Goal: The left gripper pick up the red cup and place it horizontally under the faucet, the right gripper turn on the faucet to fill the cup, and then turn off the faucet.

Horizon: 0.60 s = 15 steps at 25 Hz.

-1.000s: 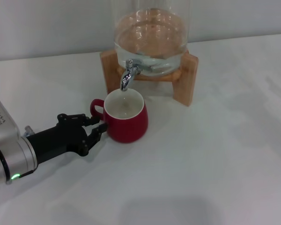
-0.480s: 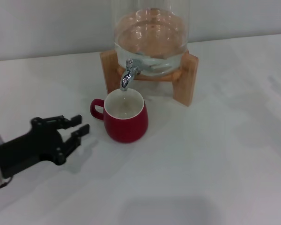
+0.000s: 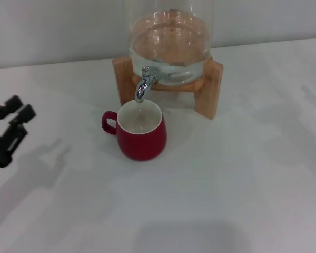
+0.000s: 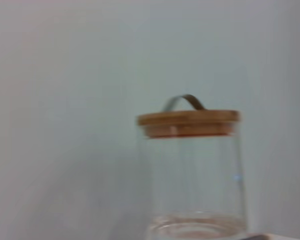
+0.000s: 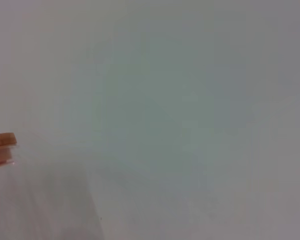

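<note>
— Sitting upright in the centre of the head view is the red cup (image 3: pixel 141 134), on a white table (image 3: pixel 226 174). Its cream inside faces up and its loop handle points toward the left of the frame.

— Where is the faucet?

— The faucet (image 3: pixel 143 84) is directly above the cup, upper centre, with its chrome spout ending just over the cup's far rim. It juts from a clear glass water dispenser (image 3: pixel 169 42) holding a shallow layer of water, set on a wooden stand (image 3: pixel 208 87).

— And the arms?

— The left gripper (image 3: pixel 10 126) is at the far left edge, mid-height, well apart from the cup. Only its black fingers (image 3: pixel 21 113) show; they are slightly apart, with nothing between them. Its shadow falls on the table just beside it. The right gripper does not appear in any view.

— What do the wrist cameras show?

— The left wrist view shows the dispenser's glass wall and its wooden lid (image 4: pixel 188 122) with a thin curved metal handle, lower centre-right, against a plain pale wall. The right wrist view is nearly all that pale wall — only a sliver of the lid at the left edge, mid-height.

— Any writing or brand marks?

— None that can be read on the cup, dispenser or stand.
</note>
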Motion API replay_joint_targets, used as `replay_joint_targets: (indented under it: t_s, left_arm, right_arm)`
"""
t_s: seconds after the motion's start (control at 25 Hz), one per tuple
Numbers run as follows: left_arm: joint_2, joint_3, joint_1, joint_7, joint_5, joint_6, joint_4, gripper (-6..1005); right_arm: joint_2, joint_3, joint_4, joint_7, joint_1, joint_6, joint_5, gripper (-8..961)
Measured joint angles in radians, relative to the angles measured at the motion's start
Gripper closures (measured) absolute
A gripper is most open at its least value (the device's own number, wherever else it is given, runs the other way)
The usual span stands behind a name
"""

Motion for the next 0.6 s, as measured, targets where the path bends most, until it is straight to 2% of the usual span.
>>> replay_joint_targets:
  t_s: [0.08, 0.28, 0.6]
  left_arm:
    - [-0.002, -0.019, 0.005, -0.002, -0.012, 0.006, -0.016, 740]
    - [-0.001, -0.037, 0.007, -0.002, -0.07, 0.026, -0.069, 586]
    - [0.001, -0.084, 0.034, -0.023, -0.099, 0.017, -0.096, 438]
  right_arm:
    - [0.0, 0.0, 0.0, 0.0, 0.0, 0.001, -0.001, 157]
    - [0.0, 0.0, 0.0, 0.0, -0.009, 0.009, -0.004, 157]
    - [-0.004, 0.0, -0.012, 0.0, -0.037, 0.079, -0.005, 157]
